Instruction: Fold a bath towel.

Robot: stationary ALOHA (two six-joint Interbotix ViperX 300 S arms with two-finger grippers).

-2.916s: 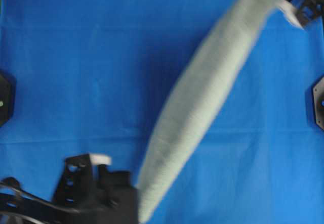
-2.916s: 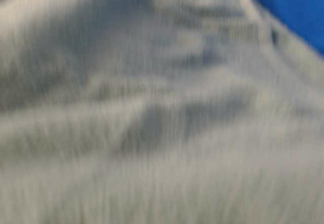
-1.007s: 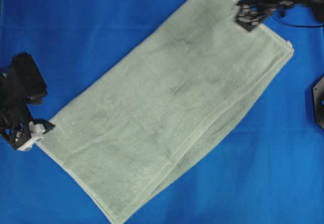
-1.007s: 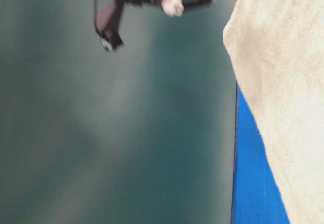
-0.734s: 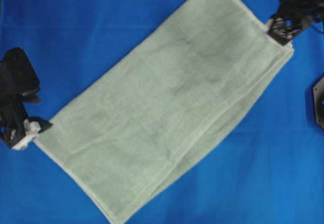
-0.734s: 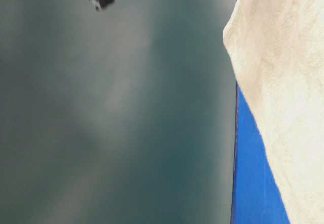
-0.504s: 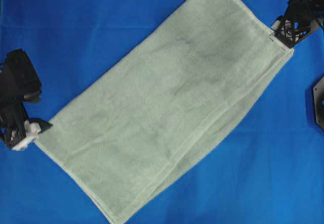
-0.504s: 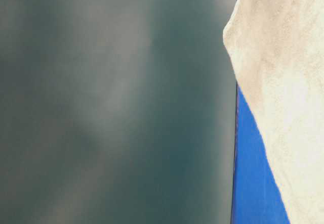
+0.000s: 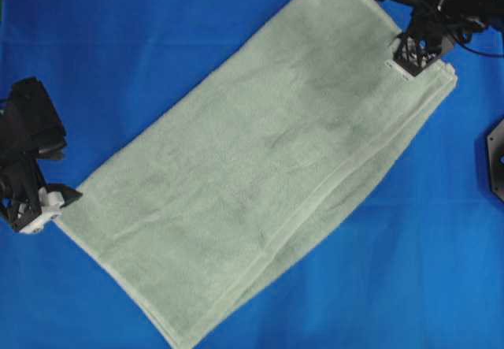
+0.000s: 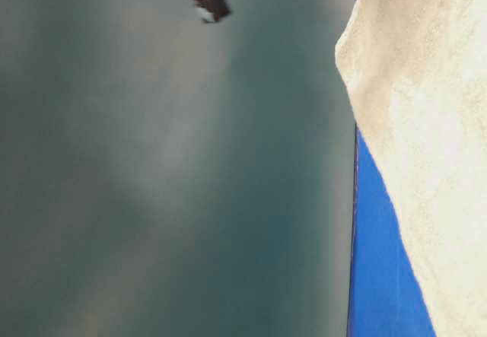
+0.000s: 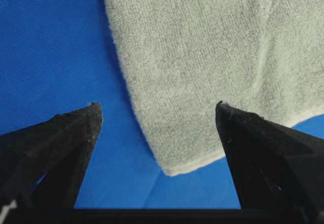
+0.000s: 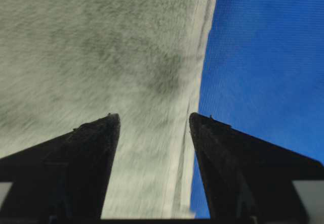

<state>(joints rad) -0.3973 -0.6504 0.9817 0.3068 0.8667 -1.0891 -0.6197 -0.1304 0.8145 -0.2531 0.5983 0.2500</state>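
Left gripper [image 11: 158,107]: jaws spread wide, holding nothing; a towel corner lies between the two fingers, untouched.
Right gripper [image 12: 154,117]: jaws apart, empty, over the towel's hemmed edge; whether it touches the cloth cannot be told.
Towel [image 9: 260,168]: folded flat in two layers, running diagonally across the blue cloth [image 9: 157,42], lower layer peeking out along one long side.
Arms: left arm low at the towel's left corner, right arm at the far upper-right corner.
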